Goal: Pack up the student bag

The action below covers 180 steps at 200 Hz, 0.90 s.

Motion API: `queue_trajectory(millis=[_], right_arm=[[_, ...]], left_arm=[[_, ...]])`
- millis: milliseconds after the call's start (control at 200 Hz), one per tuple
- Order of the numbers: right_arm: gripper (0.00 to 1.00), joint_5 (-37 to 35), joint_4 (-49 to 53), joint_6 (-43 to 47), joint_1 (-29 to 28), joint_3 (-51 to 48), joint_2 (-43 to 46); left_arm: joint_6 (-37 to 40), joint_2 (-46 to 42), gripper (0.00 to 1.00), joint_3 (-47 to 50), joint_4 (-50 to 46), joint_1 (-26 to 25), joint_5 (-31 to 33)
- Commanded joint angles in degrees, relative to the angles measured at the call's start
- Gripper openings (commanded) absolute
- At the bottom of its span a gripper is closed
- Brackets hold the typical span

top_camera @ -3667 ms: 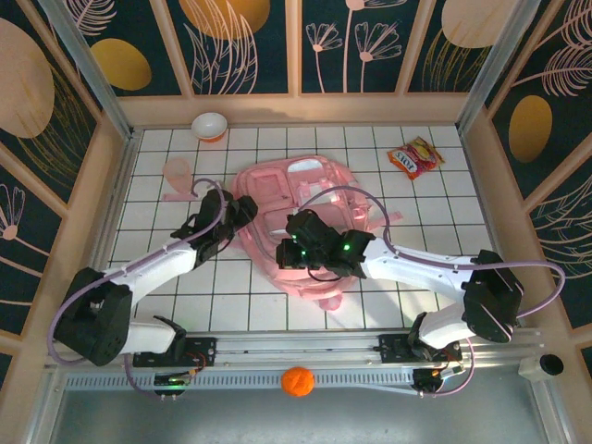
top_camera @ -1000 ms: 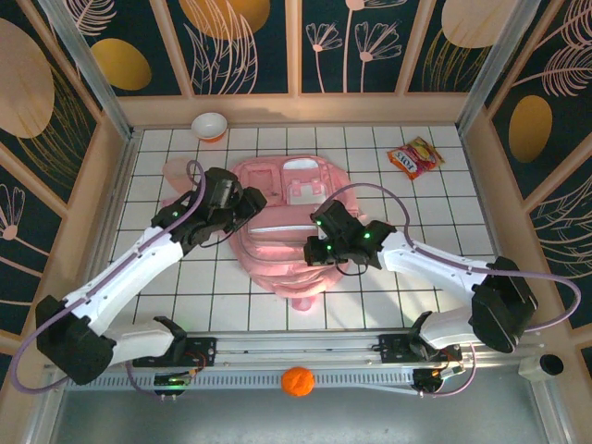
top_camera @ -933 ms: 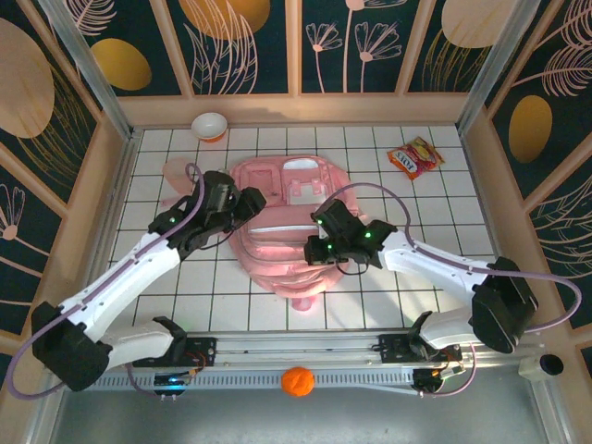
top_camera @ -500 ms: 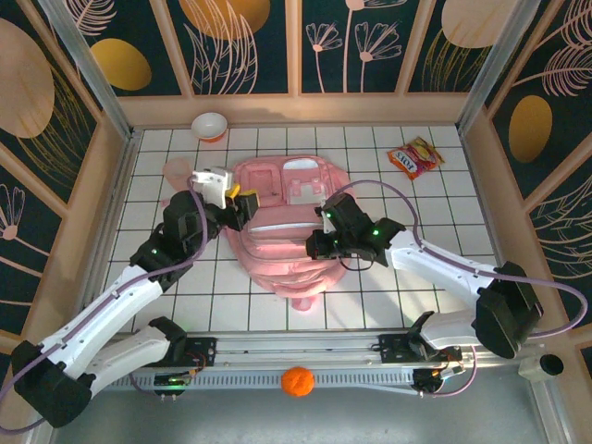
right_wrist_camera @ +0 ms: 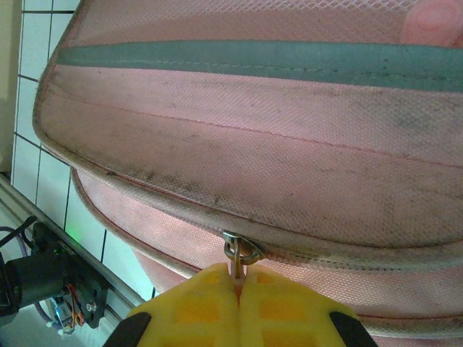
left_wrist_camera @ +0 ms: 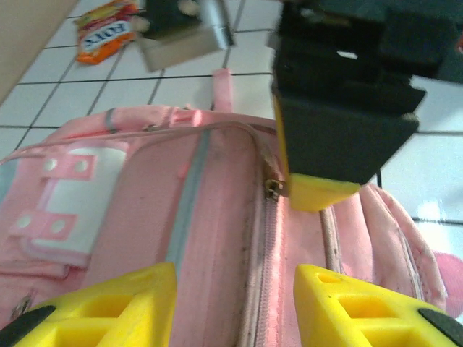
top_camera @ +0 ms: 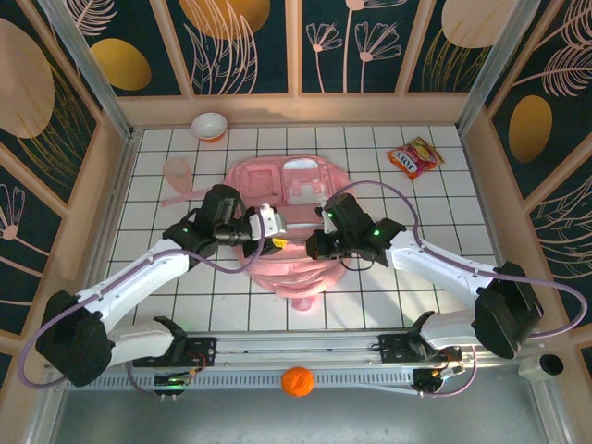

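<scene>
Two of our hands are working over the student bag [top_camera: 268, 180], which is lying flat in the middle of the white tiled desk [top_camera: 444, 222].
We are pinching the zipper pull [right_wrist_camera: 239, 253] between the closed yellow fingertips of our right hand [right_wrist_camera: 237, 289], on the bag's near half. We are hovering our left hand [left_wrist_camera: 235, 303] just above the pink fabric, its jaws standing apart with the zipper seam showing between them, pointing toward the right hand's tip. A snack packet [top_camera: 414, 157] is sitting at the far right of the desk, a bowl [top_camera: 210, 125] at the far edge, and a translucent pink cup [top_camera: 176, 170] near the bag's left side.
</scene>
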<state>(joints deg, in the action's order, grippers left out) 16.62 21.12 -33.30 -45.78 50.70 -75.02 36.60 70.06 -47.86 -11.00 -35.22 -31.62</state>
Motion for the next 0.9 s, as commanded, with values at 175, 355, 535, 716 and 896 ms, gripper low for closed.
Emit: queue_trajectory(millis=[175,355,535,716,896], right_arm=[[0.0,1.0,-2.9,0.9,0.5,-0.8,1.6],[0.0,1.1,-2.6,1.0,0.6,-0.8,1.9],[0.0,1.6,-1.9,1.6,2.0,-0.9,3.1],[0.0,2.5,0.5,3.9,5.7,-1.5,5.4],[0.0,4.1,6.6,9.7,13.0,-2.0,6.5]], left_arm=[[9.8,8.5,0.46,-5.0,-1.7,-2.1,0.0],[9.1,11.9,0.44,-5.8,1.0,-2.8,3.9],[9.4,12.4,0.2,-5.5,-0.1,-2.8,5.9],[9.7,11.2,0.0,-4.2,-1.2,-2.8,9.7],[10.3,10.0,0.0,-3.1,-2.6,-2.8,11.3]])
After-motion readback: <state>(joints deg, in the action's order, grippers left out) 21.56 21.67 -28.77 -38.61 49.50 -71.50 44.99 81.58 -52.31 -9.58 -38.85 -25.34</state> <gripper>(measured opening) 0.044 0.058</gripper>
